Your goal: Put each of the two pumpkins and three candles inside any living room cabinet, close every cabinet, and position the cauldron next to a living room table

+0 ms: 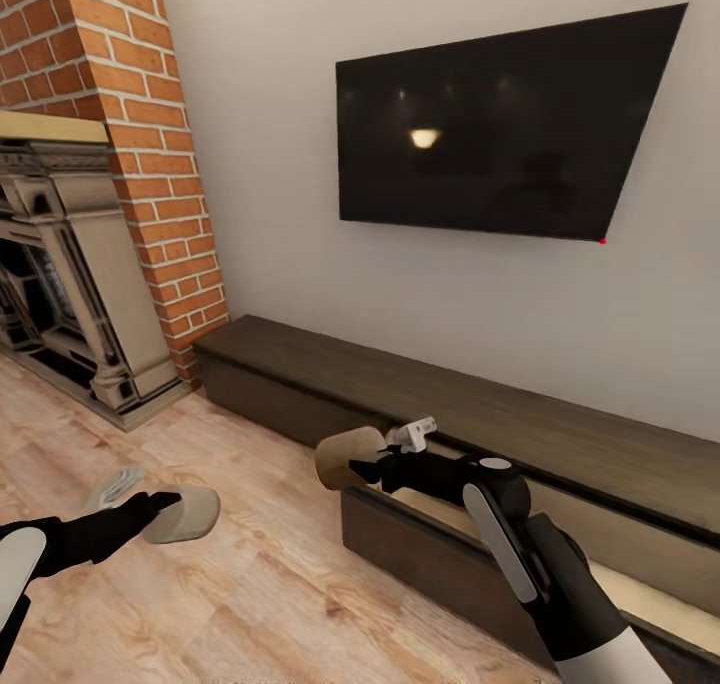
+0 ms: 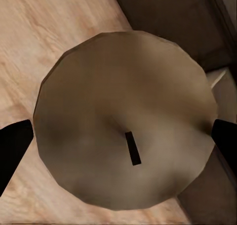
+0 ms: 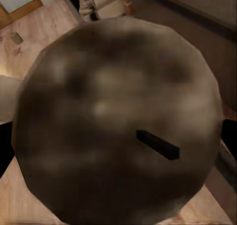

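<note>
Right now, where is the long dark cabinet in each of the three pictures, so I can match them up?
Head view: the cabinet runs along the wall under the TV, with a drawer pulled out.
Left wrist view: the cabinet is the dark brown block beyond the left candle.
Right wrist view: the cabinet is probably the dark band past the right candle.
Shared landmark: the pale wood floor.

The right arm (image 1: 540, 554) is clad in matte black housings, with a pale grey oval panel inlaid along the forearm and a small grey round cap at the wrist joint. A white sleeve section is seen at its lower end. The left arm (image 1: 60, 544) is likewise black, with a pale grey panel. Black fingers (image 2: 12, 146) are seen in the wrist views.
</note>
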